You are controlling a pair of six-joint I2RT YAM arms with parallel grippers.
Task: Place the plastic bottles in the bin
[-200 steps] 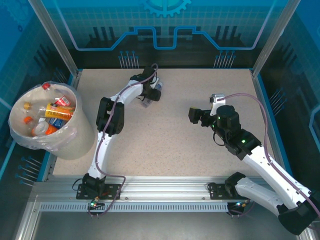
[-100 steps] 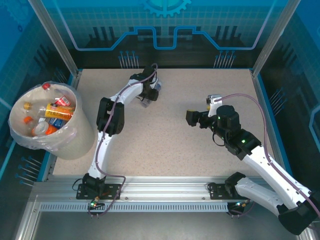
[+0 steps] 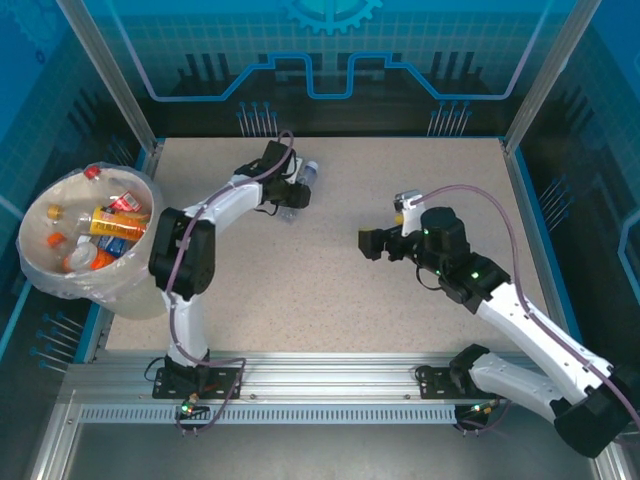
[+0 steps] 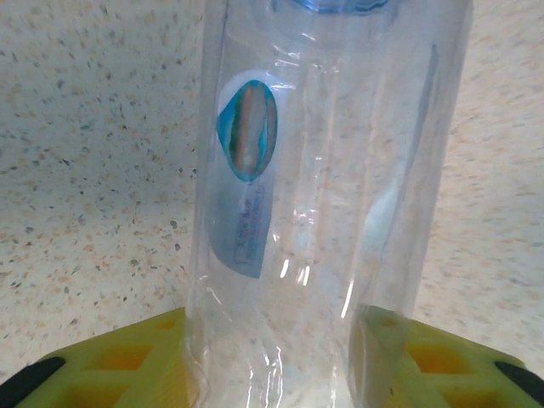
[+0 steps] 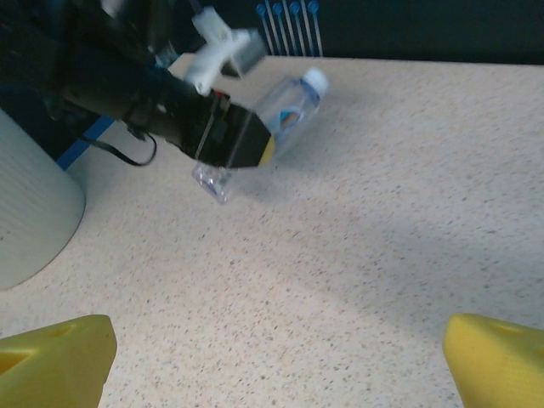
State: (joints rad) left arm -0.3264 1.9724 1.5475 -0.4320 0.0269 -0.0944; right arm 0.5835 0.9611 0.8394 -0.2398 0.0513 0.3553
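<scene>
Left hand (image 3: 287, 193) has clamped the clear, blue-labelled bottle (image 4: 323, 212).

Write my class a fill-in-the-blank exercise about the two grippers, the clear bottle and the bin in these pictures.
1. The left gripper is ____ on the clear bottle.
2. The right gripper holds nothing, and its fingers stand wide ____.
3. In the top view, the bin stands at the ____ edge of the table.

Missing words: shut; open; left.
</scene>
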